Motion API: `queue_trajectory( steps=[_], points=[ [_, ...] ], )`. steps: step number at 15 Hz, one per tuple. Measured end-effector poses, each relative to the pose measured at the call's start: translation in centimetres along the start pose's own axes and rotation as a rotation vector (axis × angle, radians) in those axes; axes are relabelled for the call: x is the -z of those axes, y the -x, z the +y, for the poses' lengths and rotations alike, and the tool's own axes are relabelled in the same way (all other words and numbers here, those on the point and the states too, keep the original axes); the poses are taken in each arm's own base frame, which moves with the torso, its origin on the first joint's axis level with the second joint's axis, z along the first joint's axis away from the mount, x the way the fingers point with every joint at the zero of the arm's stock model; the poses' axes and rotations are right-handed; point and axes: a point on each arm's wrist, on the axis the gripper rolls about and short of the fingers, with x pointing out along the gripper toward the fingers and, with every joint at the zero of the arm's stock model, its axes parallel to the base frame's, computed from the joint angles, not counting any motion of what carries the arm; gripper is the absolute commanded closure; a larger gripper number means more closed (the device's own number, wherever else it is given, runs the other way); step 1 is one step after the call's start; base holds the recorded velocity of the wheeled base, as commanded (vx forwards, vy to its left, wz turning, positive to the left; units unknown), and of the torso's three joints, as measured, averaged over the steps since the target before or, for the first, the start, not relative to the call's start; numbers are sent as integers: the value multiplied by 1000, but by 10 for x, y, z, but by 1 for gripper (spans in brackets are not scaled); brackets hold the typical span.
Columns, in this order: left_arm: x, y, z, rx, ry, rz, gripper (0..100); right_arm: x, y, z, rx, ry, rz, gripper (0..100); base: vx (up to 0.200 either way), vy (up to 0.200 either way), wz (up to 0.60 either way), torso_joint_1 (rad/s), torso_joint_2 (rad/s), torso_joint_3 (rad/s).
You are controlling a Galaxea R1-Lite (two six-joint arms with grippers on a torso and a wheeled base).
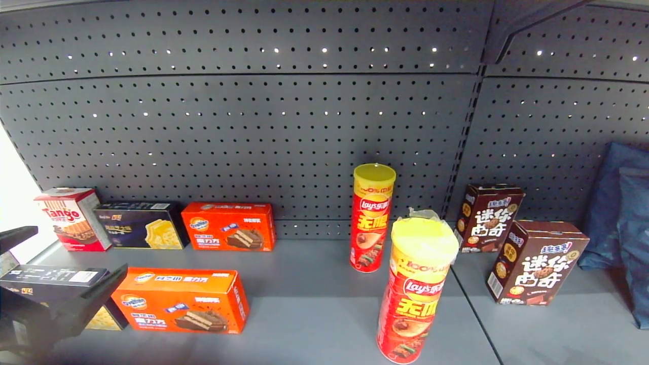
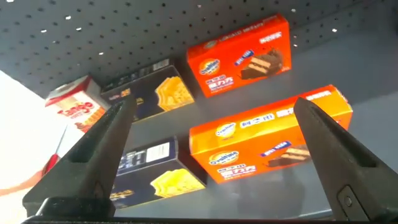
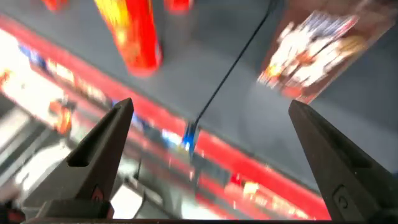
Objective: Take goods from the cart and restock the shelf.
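My left gripper is open and holds nothing, hovering over the shelf's left front. Below it lie a dark blue biscuit box and an orange cake box. In the head view one of its black fingers covers part of that dark box, next to the front orange box. My right gripper is open and empty, out in front of the shelf's red-striped front edge. Beyond it stand a red chip can and a brown cookie box.
Along the pegboard stand a Tango box, another dark blue box and another orange box. Two yellow-lidded chip cans stand mid-shelf, two brown boxes to their right, blue bags at the far right.
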Motion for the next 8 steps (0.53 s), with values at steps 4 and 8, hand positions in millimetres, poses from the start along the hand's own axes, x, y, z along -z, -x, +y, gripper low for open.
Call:
queue_trajectory(
  steps=[4,8],
  points=[
    [-1,3,2,-5,7,-17,0,-2,-32,-4,-17,7,43,0,0,0,0,0,0,0],
    [-2,4,2,-6,7,-24,0,-1,-50,-1,-68,26,113,0,0,0,0,0,0,0]
  ],
)
